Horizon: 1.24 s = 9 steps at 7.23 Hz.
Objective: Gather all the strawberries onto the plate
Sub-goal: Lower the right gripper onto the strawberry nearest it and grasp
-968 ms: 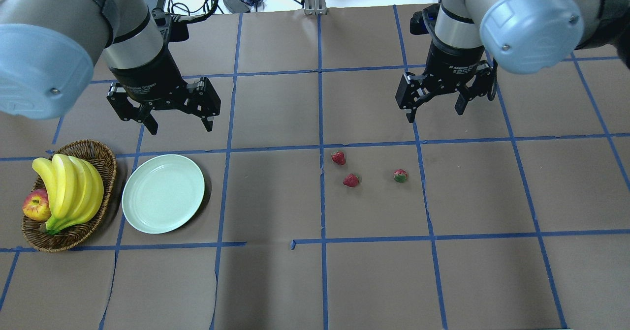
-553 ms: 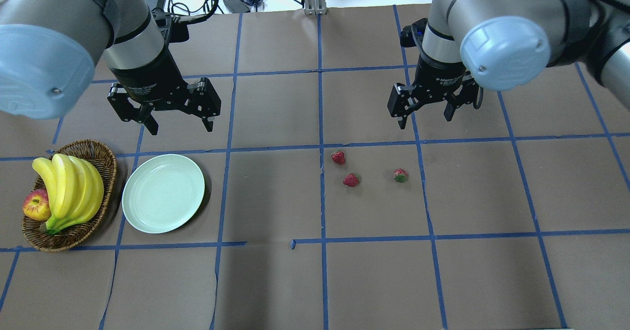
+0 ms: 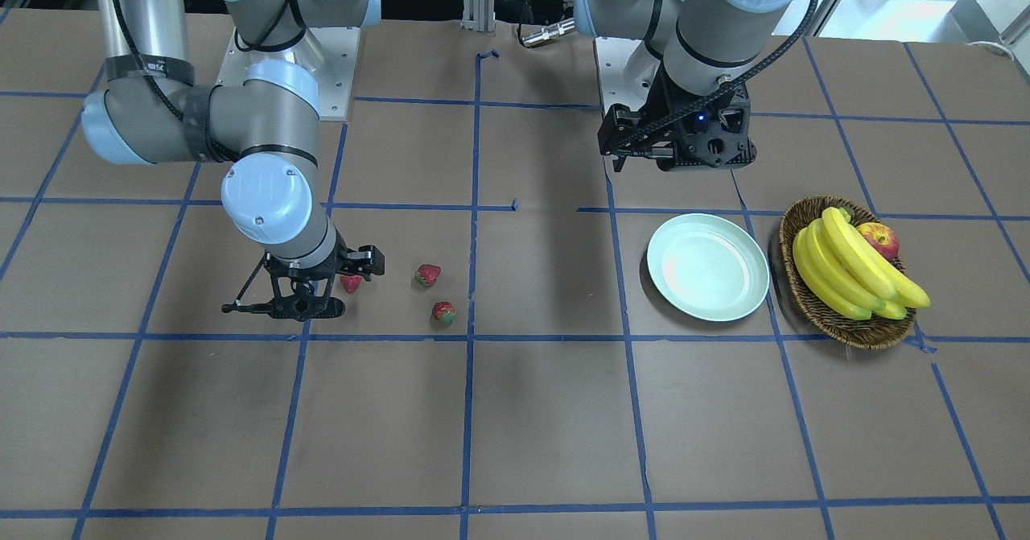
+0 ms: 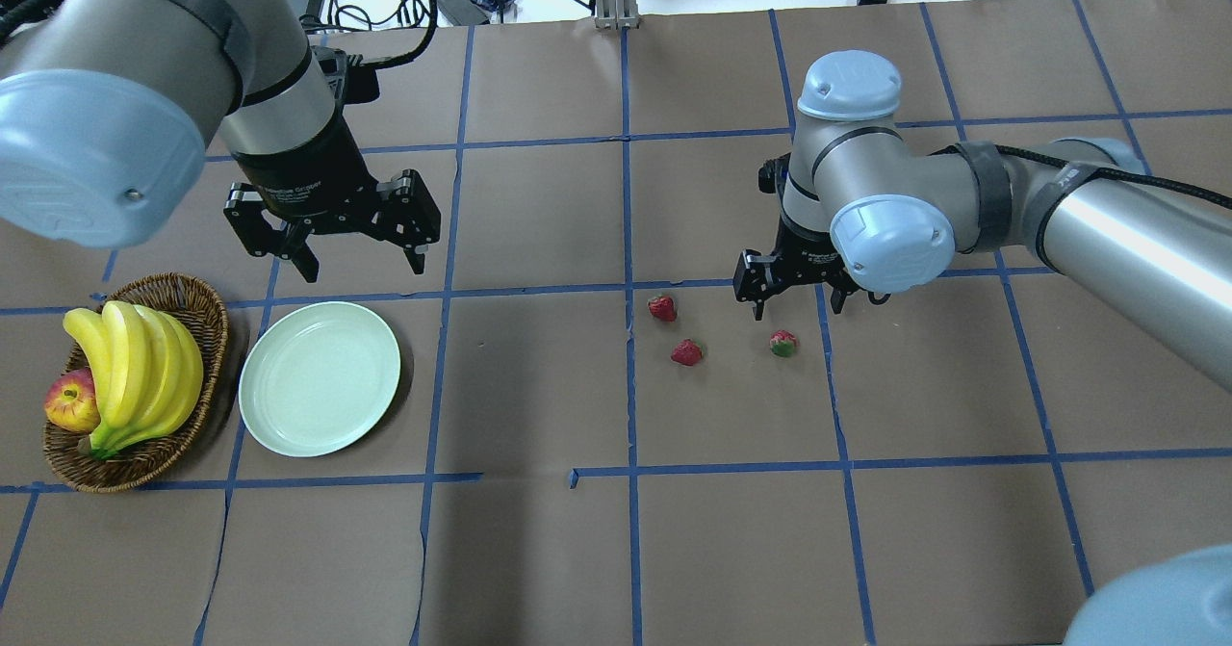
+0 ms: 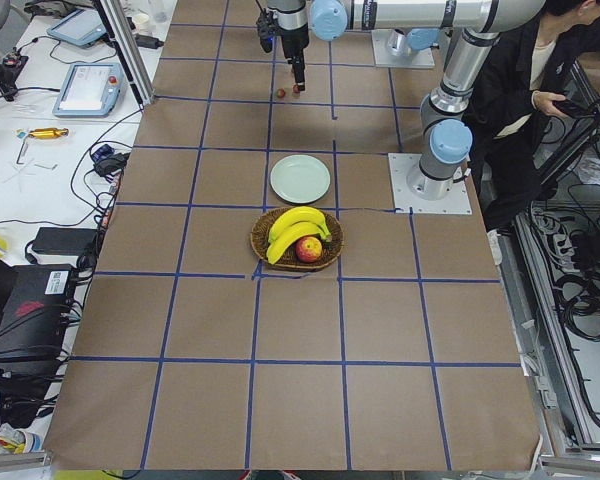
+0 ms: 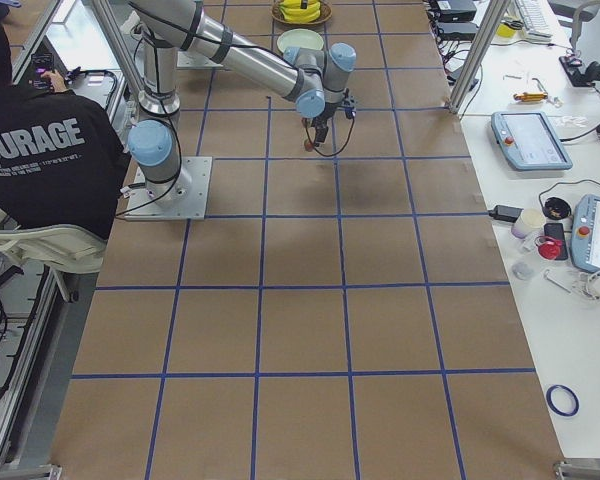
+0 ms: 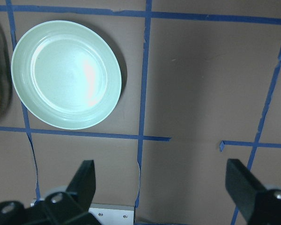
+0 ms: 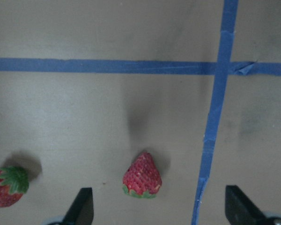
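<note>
While three strawberries (image 4: 686,352) lie loose on the paper-covered bench (image 4: 539,550) near its middle, the right gripper (image 4: 797,307) hangs low just behind the rightmost strawberry (image 4: 783,344), its fingers (image 8: 84,206) spread wide and holding nothing. From the right wrist camera, that strawberry lies on its side on the paper, leafy cap toward the camera, in line with the gap between the two fingers and beside a strip of blue tape (image 8: 215,122); a second strawberry (image 8: 7,185) shows at that view's left edge. The third strawberry (image 4: 662,308) rests close to a crossing of tape lines, near the other two. Well apart from the fruit, on the robot's left, the pale green plate (image 4: 320,378) sits flat with no strawberry yet on it, just beside a wicker basket (image 4: 214,333) that holds a bunch of bananas (image 4: 135,376) and an apple (image 4: 69,401). The left gripper (image 4: 364,269) hovers above the bench behind the plate, its fingers (image 7: 84,180) likewise open and empty.
</note>
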{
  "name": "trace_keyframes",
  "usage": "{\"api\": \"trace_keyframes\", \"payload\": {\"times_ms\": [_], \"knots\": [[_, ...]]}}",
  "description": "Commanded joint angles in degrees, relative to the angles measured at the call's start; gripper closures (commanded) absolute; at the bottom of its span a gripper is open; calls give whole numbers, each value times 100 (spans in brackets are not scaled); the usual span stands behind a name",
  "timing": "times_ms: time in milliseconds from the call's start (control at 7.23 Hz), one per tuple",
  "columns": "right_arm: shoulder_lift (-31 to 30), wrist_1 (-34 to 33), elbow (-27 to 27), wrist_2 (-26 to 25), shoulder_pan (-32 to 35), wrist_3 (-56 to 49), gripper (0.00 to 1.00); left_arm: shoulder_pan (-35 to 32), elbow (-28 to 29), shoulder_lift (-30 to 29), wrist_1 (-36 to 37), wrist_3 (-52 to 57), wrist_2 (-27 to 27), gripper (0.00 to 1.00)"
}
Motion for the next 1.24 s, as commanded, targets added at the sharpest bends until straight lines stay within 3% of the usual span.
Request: {"api": "trace_keyframes", "payload": {"times_ms": [0,138,553,691,830,968,1106], "knots": [[63,-27,197,1,0,352,0,-57,-18,-13,22,-23,3,0],[63,-27,207,1,0,485,0,-57,-27,-22,22,-23,3,0],[204,-89,207,1,0,460,24,-66,-27,-22,22,-23,3,0],[204,-115,207,1,0,426,49,-66,-27,-22,22,-23,3,0],[204,-176,198,1,0,408,80,-66,-27,-22,22,-23,3,0],[204,-177,189,1,0,408,100,-66,-27,-22,13,-23,3,0],[204,-168,155,1,0,442,100,-66,-18,-22,22,-14,3,0]]}}
